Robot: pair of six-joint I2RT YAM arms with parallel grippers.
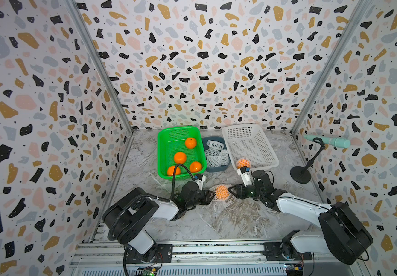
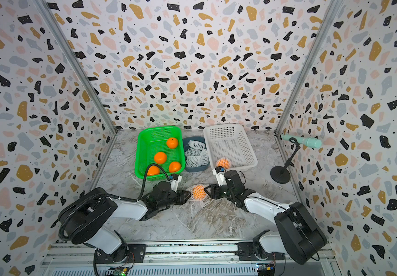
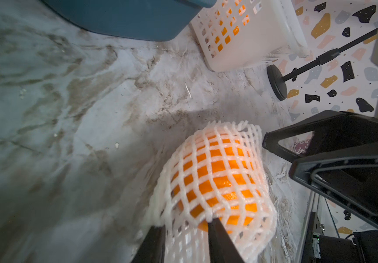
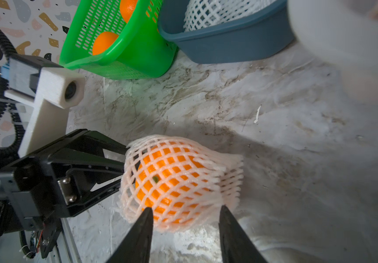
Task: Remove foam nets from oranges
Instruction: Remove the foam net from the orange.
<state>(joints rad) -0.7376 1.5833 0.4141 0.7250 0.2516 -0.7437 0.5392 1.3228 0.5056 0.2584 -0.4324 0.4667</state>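
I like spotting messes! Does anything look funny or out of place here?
Just small things. A white scrap lies loose on the table, maybe a torn bit of foam. The net on the orange lying there sits lopsided, sticking out empty past one end.

green basket (image 1: 159, 155) | blue tub (image 1: 216, 169) between the baskets | white basket (image 1: 250, 145) | black stand (image 1: 300, 175) holding teal cylinder (image 1: 329, 141) | marble table (image 1: 216, 219)

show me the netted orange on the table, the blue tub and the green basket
netted orange (image 1: 221, 192), in a top view, middle of the fruit
blue tub (image 1: 216, 169), in a top view, near wall
green basket (image 1: 168, 150), in a top view, bare left floor
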